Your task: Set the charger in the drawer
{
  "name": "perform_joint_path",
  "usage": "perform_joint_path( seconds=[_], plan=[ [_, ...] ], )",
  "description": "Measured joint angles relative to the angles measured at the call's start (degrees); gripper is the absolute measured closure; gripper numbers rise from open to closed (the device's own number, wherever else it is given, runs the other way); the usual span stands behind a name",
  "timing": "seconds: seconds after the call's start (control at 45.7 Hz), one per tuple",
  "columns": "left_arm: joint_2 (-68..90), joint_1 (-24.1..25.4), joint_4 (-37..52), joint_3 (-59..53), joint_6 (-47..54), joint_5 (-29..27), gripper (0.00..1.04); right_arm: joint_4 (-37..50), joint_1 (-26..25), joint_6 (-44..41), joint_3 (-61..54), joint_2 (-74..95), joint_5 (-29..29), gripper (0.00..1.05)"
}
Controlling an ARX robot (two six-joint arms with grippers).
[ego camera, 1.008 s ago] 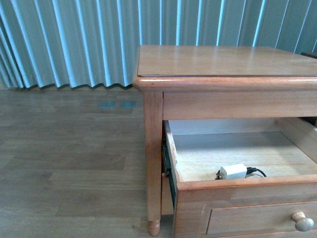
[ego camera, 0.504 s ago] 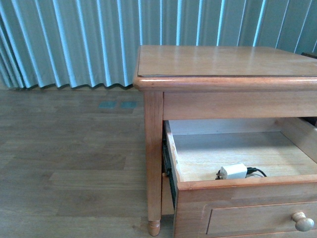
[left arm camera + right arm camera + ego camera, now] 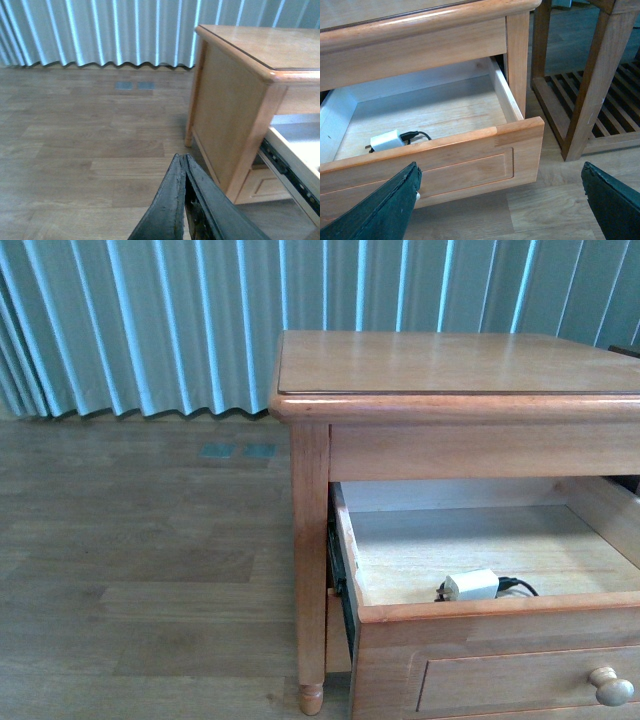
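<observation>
The white charger [image 3: 471, 586] with its black cable lies inside the open drawer [image 3: 500, 625], close behind the front panel; the right wrist view shows the charger [image 3: 387, 140] on the pale floor of the drawer [image 3: 470, 150]. My right gripper [image 3: 501, 197] is open, fingers wide apart, in front of the drawer's panel and holding nothing. Away from the cabinet, over the floor, my left gripper [image 3: 181, 159] is shut and empty. Neither gripper appears in the front view.
The wooden nightstand [image 3: 450, 365] stands on wood flooring before pale blue curtains [image 3: 140, 320]. The drawer's round knob [image 3: 611, 686] shows at the front. A second wooden stand with a slatted shelf [image 3: 600, 95] is beside the nightstand.
</observation>
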Motion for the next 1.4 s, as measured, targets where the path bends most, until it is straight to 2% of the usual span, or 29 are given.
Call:
perform_joint_path(
  seconds=[0.131,1.029,1.139,1.402],
  plan=[
    [-3.02,2.97,-1.6,-1.14,0.13,1.01,1.01,0.0,0.0,0.0,0.0,0.0,0.0,0.08],
    [-19.17,3.08,-13.31,-4.7,0.26,1.44,1.01,0.0,0.0,0.0,0.0,0.0,0.0,0.08],
    [-26.97,3.08,-22.64,-4.68,0.26,1.46,1.01,0.0,0.0,0.0,0.0,0.0,0.02,0.08],
    [-28.79,3.08,-23.37,-4.68,0.26,1.46,1.01,0.0,0.0,0.0,0.0,-0.07,0.0,0.08]
  ],
)
